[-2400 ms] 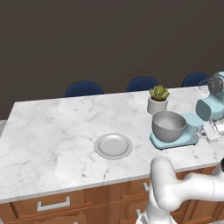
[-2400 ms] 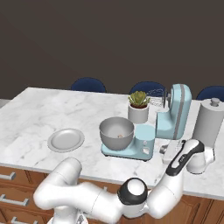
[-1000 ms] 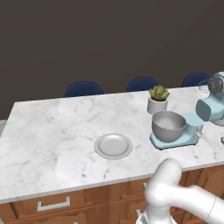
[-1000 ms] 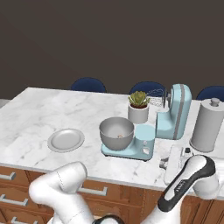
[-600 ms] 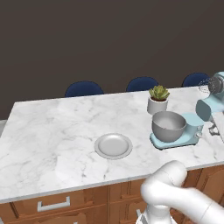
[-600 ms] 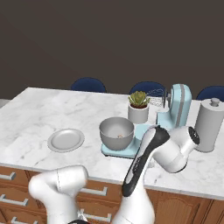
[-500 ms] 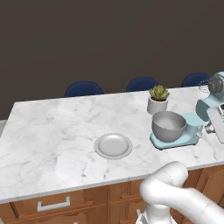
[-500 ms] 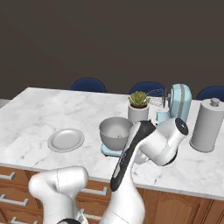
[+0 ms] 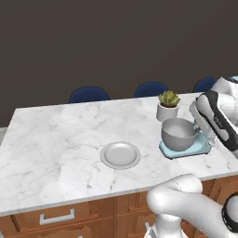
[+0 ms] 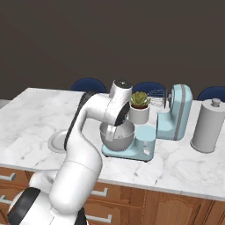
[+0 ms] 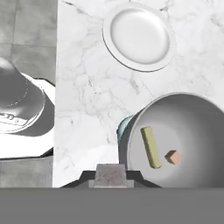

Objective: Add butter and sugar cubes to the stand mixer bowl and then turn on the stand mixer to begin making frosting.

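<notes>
Grey metal fills the lower right of my hand view: the stand mixer bowl (image 11: 175, 135) sits on the stand mixer's flat blue base, and inside it lie the butter (image 11: 151, 146), a pale yellow-green bar resting lengthwise on the bottom, and one small tan sugar cube (image 11: 173, 157) just beside it, the two apart. A second ago my arm was folded low at the front edge of the counter, right of the mixer; it has since swung up and across, and the hand now hangs over the bowl's near rim, as the right base view shows, with the gripper (image 10: 115, 128) hidden against the bowl. The fingers are clenched and I see nothing between them.

I judge the loading step finished, or nearly so: both ingredients are in, the shallow grey plate (image 11: 139, 35) on the marble counter (image 9: 60, 139) carries nothing, and what remains is to switch on the stand mixer (image 10: 169, 118). Its head stands tilted back with the wire whisk (image 10: 157, 95) raised clear of the bowl, to the right of the small potted plant (image 10: 139, 107). I cannot make out the control from here; reaching it will likely mean bringing the hand around toward the mixer's body. A grey lidded canister (image 10: 208, 126) stands to the mixer's right.
</notes>
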Robot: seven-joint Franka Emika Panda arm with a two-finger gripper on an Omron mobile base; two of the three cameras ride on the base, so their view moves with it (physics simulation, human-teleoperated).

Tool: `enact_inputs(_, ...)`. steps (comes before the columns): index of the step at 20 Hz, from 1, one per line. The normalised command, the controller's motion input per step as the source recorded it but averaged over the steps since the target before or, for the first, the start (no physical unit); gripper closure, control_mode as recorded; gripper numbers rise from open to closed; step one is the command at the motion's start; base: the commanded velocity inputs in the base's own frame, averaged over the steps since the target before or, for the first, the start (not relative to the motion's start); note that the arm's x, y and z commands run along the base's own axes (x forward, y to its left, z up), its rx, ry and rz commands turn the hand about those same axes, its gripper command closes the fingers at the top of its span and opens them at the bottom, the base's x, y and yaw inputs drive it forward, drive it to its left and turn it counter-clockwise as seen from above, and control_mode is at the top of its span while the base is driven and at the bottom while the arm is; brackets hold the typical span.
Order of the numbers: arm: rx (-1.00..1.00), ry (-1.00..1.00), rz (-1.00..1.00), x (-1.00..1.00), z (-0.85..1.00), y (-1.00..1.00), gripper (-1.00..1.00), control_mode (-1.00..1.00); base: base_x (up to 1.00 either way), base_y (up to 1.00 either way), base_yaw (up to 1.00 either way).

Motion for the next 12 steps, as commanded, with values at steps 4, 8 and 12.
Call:
enact_inputs(4, -0.17, 0.34, 0.00, 0.62, -0.06, 0.16, 1.00, -1.00, 0.00, 0.00, 0.00)
enact_inputs(8, -0.12, 0.04, 0.00, 0.26, -0.44, 0.00, 1.00, -1.00, 0.00, 0.00, 0.00)
enact_inputs(12, -0.16, 0.01, 0.00, 0.46, -0.56, 0.00, 1.00, -1.00, 0.00, 0.00, 0.00)
